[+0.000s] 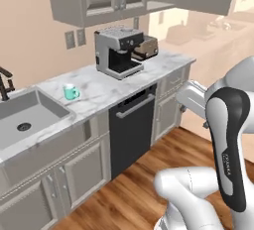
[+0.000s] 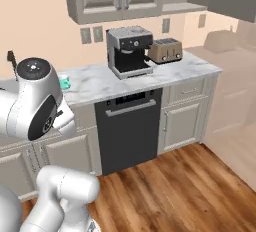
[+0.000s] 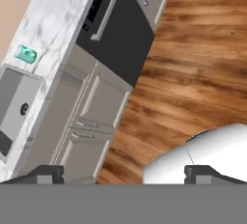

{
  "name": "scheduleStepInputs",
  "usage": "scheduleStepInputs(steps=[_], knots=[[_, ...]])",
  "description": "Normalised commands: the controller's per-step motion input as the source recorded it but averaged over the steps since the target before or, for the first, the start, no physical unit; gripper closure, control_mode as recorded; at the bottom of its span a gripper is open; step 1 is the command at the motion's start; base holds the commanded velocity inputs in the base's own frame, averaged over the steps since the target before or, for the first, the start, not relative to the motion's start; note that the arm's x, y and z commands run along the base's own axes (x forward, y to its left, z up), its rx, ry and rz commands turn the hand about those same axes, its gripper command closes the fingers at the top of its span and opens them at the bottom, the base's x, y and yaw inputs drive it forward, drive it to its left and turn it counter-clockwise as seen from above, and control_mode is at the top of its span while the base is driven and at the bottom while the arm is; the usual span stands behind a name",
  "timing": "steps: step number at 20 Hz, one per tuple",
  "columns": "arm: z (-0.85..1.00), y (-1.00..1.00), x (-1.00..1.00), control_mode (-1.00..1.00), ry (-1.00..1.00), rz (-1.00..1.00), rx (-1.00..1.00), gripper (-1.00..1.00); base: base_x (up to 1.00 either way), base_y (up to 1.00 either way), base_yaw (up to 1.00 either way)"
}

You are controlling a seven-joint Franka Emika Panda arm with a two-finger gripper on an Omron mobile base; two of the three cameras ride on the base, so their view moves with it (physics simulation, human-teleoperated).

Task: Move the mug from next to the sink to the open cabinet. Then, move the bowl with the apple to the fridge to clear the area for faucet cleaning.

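the arm is folded up high and back from the counter, its hand turned down so the gripper (image 3: 123, 172) looks over wood floor (image 3: 193, 63) and cabinet fronts; the fingertips (image 3: 46, 172) stand wide apart with nothing between them. the mug (image 1: 71, 91) sits upright on the marble worktop (image 1: 114, 87), just beside the sink (image 1: 25, 117) and well apart from the coffee machine (image 1: 118, 51). the faucet (image 1: 6, 83) stands behind the basin.

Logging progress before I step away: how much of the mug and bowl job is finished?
Nothing looks done. The teal mug stands on the marble counter beside the sink. The end effector is open, holds nothing and is off the counter, over the wooden floor. Left: mug to cabinet, bowl to fridge.
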Motion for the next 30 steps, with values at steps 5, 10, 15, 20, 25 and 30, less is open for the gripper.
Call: scheduleStepInputs(steps=[5, 10, 15, 20, 25, 30], knots=[[0.0, 0.0, 0.0, 1.0, 0.0, 0.0, 0.0, -1.0, 1.0, -0.33, 0.44], [0.0, 0.0, 0.0, 1.0, 0.0, 0.0, 0.0, -1.0, 0.99, -0.22, 0.4], [0.0, 0.0, 0.0, 1.0, 0.0, 0.0, 0.0, -1.0, 0.65, -0.04, 0.5], [0.0, 0.0, 0.0, 1.0, 0.0, 0.0, 0.0, -1.0, 0.44, -0.04, 0.54], [0.0, 0.0, 0.0, 1.0, 0.0, 0.0, 0.0, -1.0, 0.59, -0.47, 0.53], [0.0, 0.0, 0.0, 1.0, 0.0, 0.0, 0.0, -1.0, 0.51, -0.58, 0.2]])
